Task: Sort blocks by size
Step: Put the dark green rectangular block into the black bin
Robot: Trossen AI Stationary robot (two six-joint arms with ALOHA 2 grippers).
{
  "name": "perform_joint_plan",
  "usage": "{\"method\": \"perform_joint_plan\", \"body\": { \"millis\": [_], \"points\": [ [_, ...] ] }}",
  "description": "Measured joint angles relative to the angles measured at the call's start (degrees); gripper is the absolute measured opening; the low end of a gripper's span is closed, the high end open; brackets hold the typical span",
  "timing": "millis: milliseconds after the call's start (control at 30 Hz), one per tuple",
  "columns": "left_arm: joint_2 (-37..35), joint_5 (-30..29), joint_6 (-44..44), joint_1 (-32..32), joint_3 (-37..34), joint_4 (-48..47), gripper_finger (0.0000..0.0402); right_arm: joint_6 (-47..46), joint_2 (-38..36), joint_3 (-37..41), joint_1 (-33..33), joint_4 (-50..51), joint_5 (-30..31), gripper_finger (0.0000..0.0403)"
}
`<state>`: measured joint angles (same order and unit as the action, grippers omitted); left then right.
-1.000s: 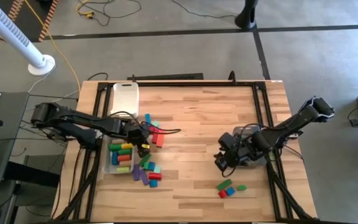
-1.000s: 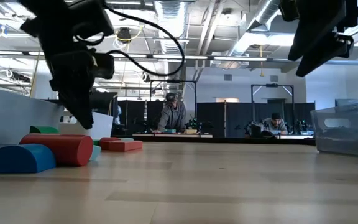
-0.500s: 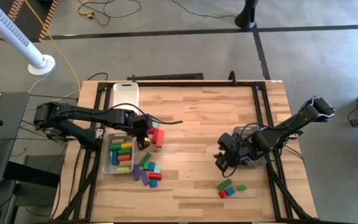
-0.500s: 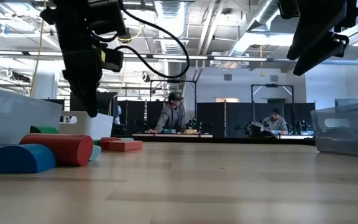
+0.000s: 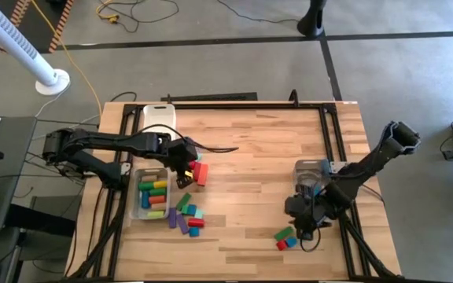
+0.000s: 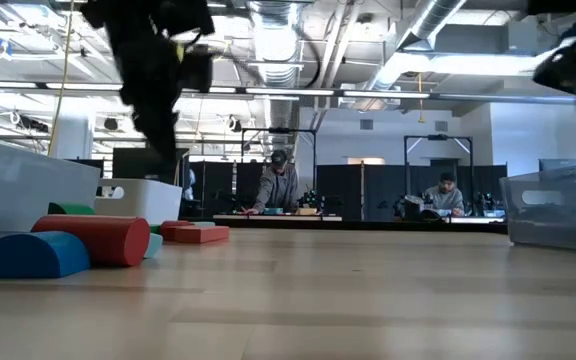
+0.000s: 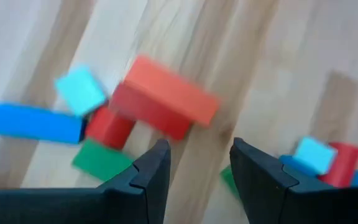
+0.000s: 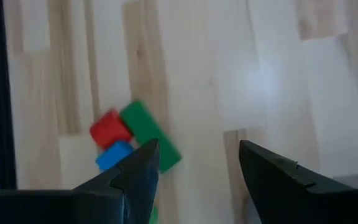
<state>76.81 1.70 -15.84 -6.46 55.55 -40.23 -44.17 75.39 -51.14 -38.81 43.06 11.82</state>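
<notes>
Both sets of fingers (image 7: pixel 194 168) (image 8: pixel 197 168) gape empty (left above red blocks (image 7: pixel 160 99)).

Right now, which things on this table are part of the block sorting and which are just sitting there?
Part of the job:
- loose blocks beside the bin
- red bars under the left claw
- small block cluster by the right claw
- blocks in the clear bin
- second clear bin

Just lying about:
- white tray

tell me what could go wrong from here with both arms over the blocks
The left gripper hovers open and empty over a tight cluster: closing on the stacked red bars could nudge the teal cube or green block beside them. The right gripper, open above the touching red, blue and green blocks, might scatter them or grab two.
</notes>
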Motion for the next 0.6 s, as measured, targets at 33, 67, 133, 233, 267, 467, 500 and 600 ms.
{"method": "perform_joint_plan", "body": {
  "millis": [33, 67, 133, 233, 267, 467, 500, 600],
  "points": [
    [0.0, 0.0, 0.9, 0.0, 1.3, 0.0, 0.0157, 0.3, 0.5, 0.0, -0.6, 0.5, 0.0, 0.0248],
    [0.0, 0.0, 1.9, 0.0, 2.9, -0.2, 0.0157, 0.5, 0.9, 0.0, -0.8, 0.7, 0.0, 0.0248],
    [-0.1, -0.8, 3.4, 0.0, 6.1, -0.4, 0.0157, 0.6, 1.9, 0.0, -1.0, 0.8, 0.0, 0.0248],
    [-0.1, -3.4, 5.9, 0.0, 10.8, -1.2, 0.0157, 0.7, 3.3, 0.0, -1.0, 0.7, 0.0, 0.0248],
    [-0.1, -4.2, 6.7, 0.0, 12.2, -1.4, 0.0157, 0.7, 3.7, 0.0, -0.9, 0.7, 0.0, 0.0248],
    [-0.1, -6.2, 9.6, 0.0, 17.2, -1.6, 0.0157, 0.7, 6.2, 0.0, -1.4, 0.1, -1.9, 0.0248],
    [-0.1, -6.2, 9.7, 0.0, 17.5, -1.6, 0.0157, 0.7, 6.7, 0.0, -1.6, -0.1, -2.6, 0.0248],
    [-0.1, -6.2, 10.3, 0.0, 17.5, -1.7, 0.0157, 0.8, 8.6, 0.0, -2.5, -1.4, -4.4, 0.0248]
  ]
}}
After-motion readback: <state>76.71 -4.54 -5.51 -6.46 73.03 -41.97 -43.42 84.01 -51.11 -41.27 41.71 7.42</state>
